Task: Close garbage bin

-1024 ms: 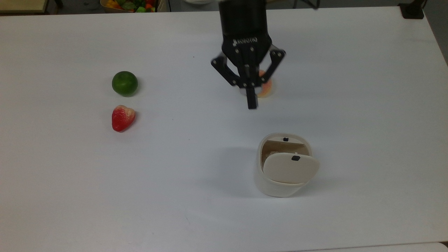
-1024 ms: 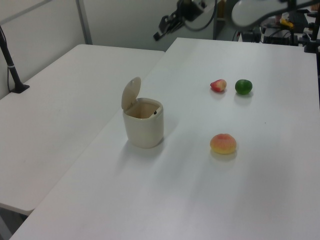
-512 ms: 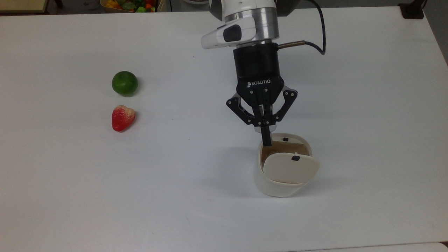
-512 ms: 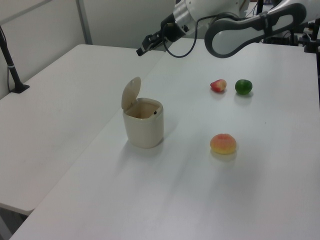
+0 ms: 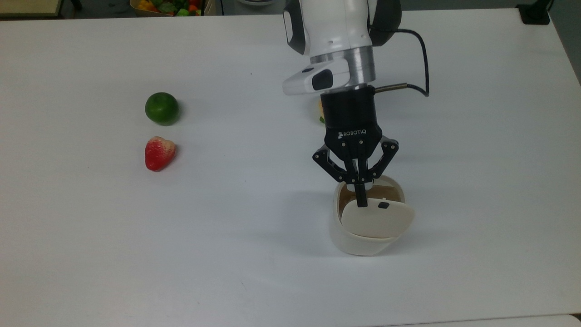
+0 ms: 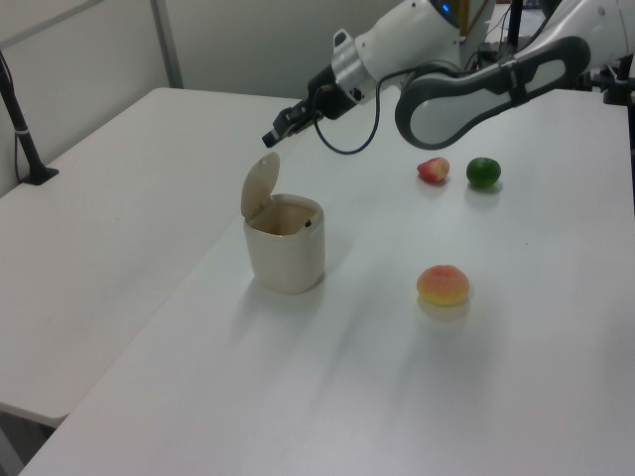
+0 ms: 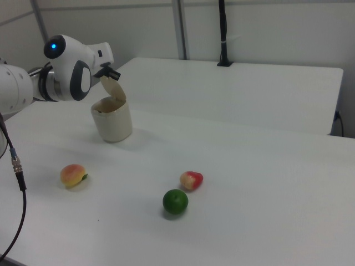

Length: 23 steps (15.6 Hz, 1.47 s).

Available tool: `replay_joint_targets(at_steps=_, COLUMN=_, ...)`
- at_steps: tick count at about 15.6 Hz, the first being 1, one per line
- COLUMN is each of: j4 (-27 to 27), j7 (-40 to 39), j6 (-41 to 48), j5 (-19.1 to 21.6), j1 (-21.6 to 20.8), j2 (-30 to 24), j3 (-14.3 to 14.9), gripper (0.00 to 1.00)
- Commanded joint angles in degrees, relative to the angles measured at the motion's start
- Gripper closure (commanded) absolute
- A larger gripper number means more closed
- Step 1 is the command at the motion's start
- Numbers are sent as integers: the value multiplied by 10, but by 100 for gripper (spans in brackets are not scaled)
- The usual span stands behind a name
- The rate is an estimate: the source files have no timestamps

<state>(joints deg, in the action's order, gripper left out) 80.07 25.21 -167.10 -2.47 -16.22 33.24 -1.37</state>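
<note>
Garbage bin (image 5: 358,238) lid (image 5: 376,220) still up, gripper (image 5: 361,200) w/ fingers pinched together just above its top edge; the push down's left.

The top view looks steeply down from above the gripper (image 5: 361,200), arm entering from its upper edge. The left view and right view sit lower, farther off, on opposite sides. All share the garbage bin (image 5: 358,238) beneath the fingertips.
</note>
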Motion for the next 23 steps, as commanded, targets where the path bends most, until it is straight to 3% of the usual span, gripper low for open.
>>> replay_joint_targets(at_steps=1, j4=-3, j7=12, j6=-9, j5=-14, j1=-6, j2=6, j3=7, gripper=100)
replay_joint_targets(at_steps=7, j4=24, j7=11, j6=-4, j5=-13, j1=-6, j2=0, j3=6, gripper=100)
replay_joint_targets(at_steps=23, j4=98, j7=5, j6=51, j5=-13, j1=1, j2=-39, j3=-45, gripper=100)
